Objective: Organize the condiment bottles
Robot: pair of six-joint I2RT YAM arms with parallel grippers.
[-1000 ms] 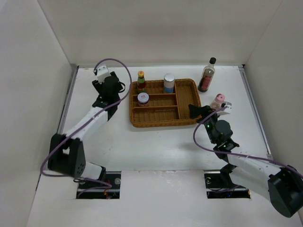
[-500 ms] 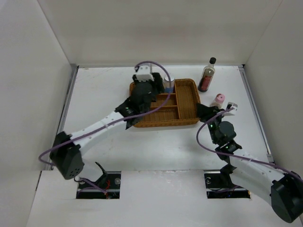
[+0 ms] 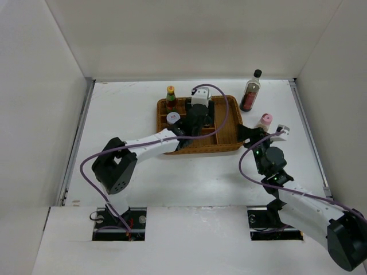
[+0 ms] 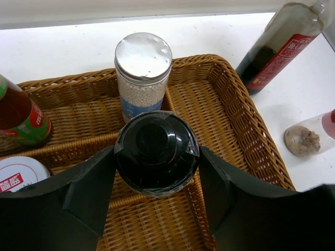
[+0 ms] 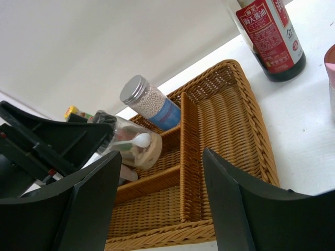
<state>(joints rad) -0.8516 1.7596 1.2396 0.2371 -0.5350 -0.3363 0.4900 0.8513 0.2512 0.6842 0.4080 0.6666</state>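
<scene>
A: Where was the black-capped tan bottle (image 4: 156, 151)?

B: The left gripper (image 4: 157, 167) clamped it over the wicker tray (image 4: 235, 120), near the silver-lidded jar (image 4: 143, 73). I think it should go down upright, beside the divider, before release.

A: And the right gripper (image 5: 159, 172)?

B: Wide, empty, near the pink-capped bottle (image 3: 264, 121).

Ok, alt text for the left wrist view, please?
The left gripper clamps a black-capped jar over a brown wicker tray. Behind it a silver-lidded jar stands in the tray, with a red-green bottle and a red-white lid at the picture's left; a tall dark bottle stands outside on the table.
</scene>
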